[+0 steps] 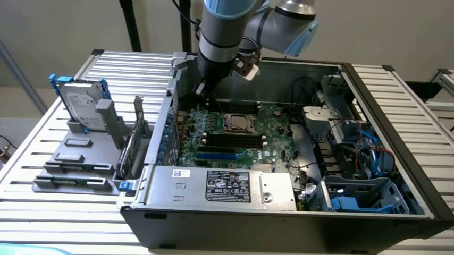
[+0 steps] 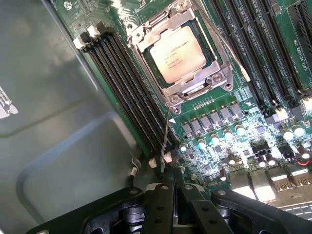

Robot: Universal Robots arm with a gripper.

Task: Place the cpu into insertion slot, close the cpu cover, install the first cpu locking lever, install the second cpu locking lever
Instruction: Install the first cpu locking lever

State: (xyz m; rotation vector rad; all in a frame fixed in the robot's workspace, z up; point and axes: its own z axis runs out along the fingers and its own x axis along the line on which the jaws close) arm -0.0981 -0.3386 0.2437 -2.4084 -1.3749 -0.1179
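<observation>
The cpu point(image 2: 177, 53), a pale square chip, lies in the insertion slot point(image 1: 239, 123) on the green board. The silvery cpu cover point(image 2: 142, 43) is folded down around it. One thin wire locking lever point(image 2: 167, 131) stands raised from the socket's corner, and its free end sits right at my fingertips. A second lever point(image 2: 229, 51) lies low along the socket's other side. My gripper point(image 2: 168, 183) is shut, and it does not pinch the raised lever but at most touches it. In the exterior view the gripper point(image 1: 201, 89) hangs inside the case, at the board's far corner on that view's left.
Long black memory slots point(image 2: 126, 83) flank the socket. The grey case wall point(image 2: 48, 122) runs close beside my gripper. A silver power supply point(image 1: 220, 186) sits at the case's front. Blue cables point(image 1: 362, 143) fill the exterior view's right, and a hard drive point(image 1: 82, 106) stands outside on its left.
</observation>
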